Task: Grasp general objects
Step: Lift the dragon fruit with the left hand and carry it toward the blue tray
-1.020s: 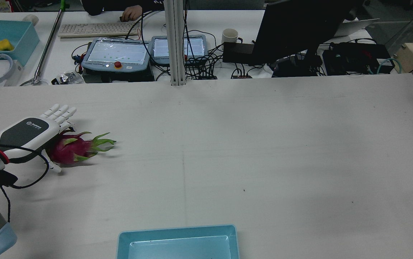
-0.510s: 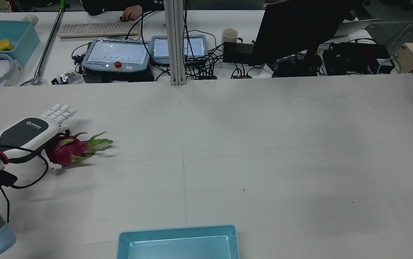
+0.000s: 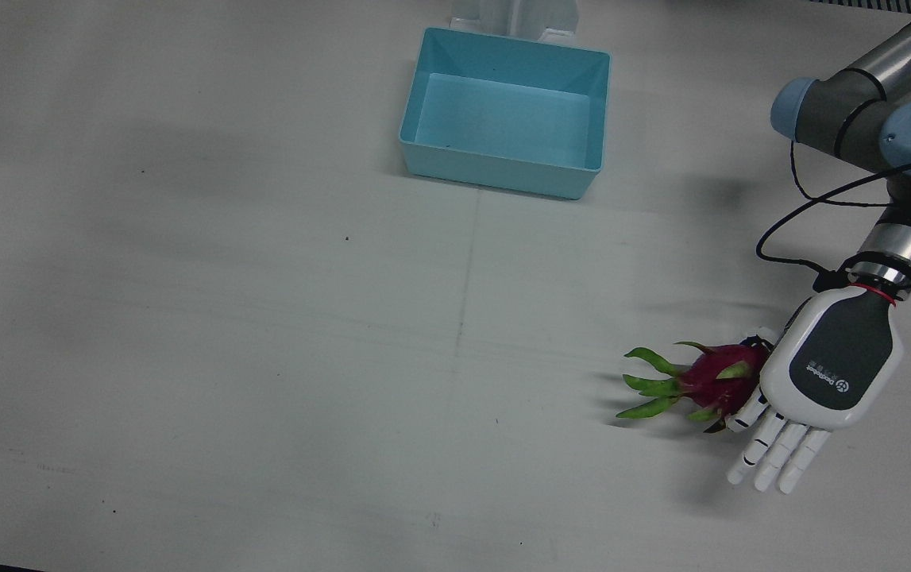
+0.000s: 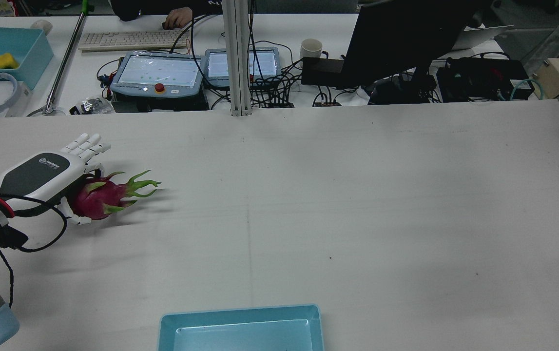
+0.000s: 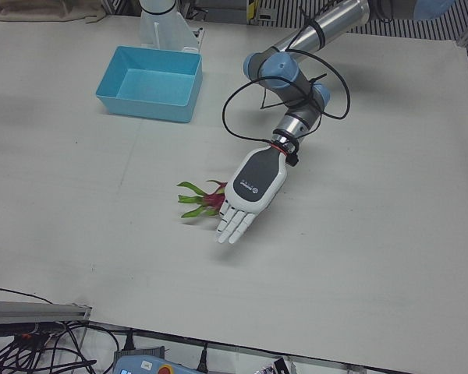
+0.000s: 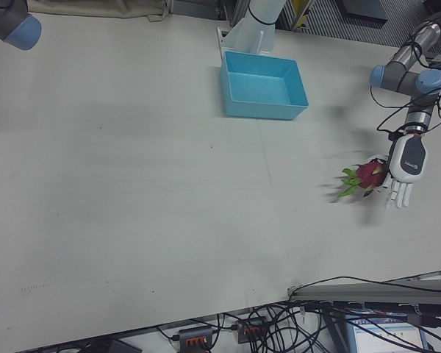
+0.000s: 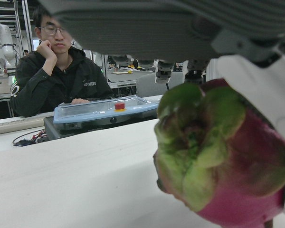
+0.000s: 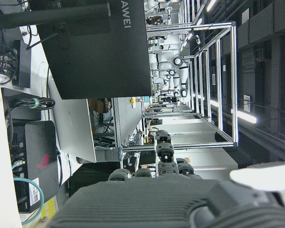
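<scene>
Left hand (image 3: pixel 832 373) lies palm-down over the dragon fruit (image 3: pixel 713 377) on the desk (image 3: pixel 264 357), fingers (image 3: pixel 777 453) straight & spread past it, thumb side against the fruit; fruit sits under/beside the palm, green tips pointing away from it; blue bin (image 3: pixel 507 111) well apart; right hand (image 8: pixel 180 204): can't tell its state.

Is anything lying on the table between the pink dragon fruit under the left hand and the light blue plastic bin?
Nothing visible does. The left hand covers one end of the pink dragon fruit, and the white table from there to the light blue plastic bin is bare in the front and left-front views.
</scene>
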`<state>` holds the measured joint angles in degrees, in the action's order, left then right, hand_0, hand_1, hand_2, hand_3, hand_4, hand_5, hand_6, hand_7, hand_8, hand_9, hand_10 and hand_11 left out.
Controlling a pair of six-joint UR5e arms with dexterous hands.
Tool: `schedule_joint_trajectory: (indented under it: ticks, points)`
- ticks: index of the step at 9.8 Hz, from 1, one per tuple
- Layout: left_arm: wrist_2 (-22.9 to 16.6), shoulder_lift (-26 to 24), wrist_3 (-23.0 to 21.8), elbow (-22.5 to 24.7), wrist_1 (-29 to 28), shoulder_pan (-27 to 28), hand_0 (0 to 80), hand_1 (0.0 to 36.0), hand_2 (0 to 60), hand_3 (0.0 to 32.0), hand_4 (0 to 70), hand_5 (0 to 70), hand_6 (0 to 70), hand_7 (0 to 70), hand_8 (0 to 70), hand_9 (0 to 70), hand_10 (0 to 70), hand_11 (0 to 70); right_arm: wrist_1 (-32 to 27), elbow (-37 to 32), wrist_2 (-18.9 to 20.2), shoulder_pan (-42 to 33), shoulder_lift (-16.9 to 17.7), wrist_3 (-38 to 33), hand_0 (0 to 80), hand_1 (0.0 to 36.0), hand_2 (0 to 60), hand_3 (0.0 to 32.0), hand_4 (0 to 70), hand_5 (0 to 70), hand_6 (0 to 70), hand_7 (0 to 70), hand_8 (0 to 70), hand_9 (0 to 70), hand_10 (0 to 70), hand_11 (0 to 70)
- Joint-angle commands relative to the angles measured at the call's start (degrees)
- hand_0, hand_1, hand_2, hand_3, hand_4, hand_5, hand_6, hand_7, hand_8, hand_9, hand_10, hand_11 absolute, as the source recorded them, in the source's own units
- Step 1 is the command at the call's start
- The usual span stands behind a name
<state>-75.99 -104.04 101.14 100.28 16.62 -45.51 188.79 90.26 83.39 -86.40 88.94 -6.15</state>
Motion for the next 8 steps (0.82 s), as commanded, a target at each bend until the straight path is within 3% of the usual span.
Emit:
schedule_joint_trajectory:
  ticks: [1,3,5,6,8]
  points:
    - [-3.2,-2.5,-5.2,8.1,6.0,0.2,51.7,36.0,60.0,0.0,29.6,46.9,1.7,14.4,0.0,1.4,0.0,2.9,0.0,0.0,0.0,0.0,0.0,0.0,0.0,0.0,0.0,0.0,0.0,0.0,0.0,0.0,0.0,0.0,0.0,0.0]
    - [-12.5,-9.7,-10.7,9.4,12.4,0.0,52.2,36.0,60.0,0.0,29.4,46.3,1.1,13.9,0.0,1.3,0.9,4.4,0.0,0.0,0.0,0.0,0.0,0.0,0.0,0.0,0.0,0.0,0.0,0.0,0.0,0.0,0.0,0.0,0.0,0.0]
    - [-13.5,-16.2,-11.3,12.3,20.5,1.2,54.1,36.0,60.0,0.0,32.8,49.4,1.7,15.4,0.0,1.6,0.0,1.0,0.0,0.0,0.0,0.0,0.0,0.0,0.0,0.0,0.0,0.0,0.0,0.0,0.0,0.0,0.0,0.0,0.0,0.0]
    - [-16.5,-18.8,-11.4,13.2,23.1,1.5,53.3,36.0,60.0,0.0,31.2,48.1,0.8,14.0,0.0,1.4,0.0,0.8,0.0,0.0,-0.1,0.0,0.0,0.0,0.0,0.0,0.0,0.0,0.0,0.0,0.0,0.0,0.0,0.0,0.0,0.0]
    - [-24.3,-22.0,-16.2,13.4,23.7,1.6,53.4,36.0,60.0,0.0,30.3,48.3,1.3,14.7,0.0,1.5,0.0,1.6,0.0,-0.1,0.0,0.0,0.0,0.0,0.0,0.0,0.0,0.0,0.0,0.0,0.0,0.0,0.0,0.0,0.0,0.0]
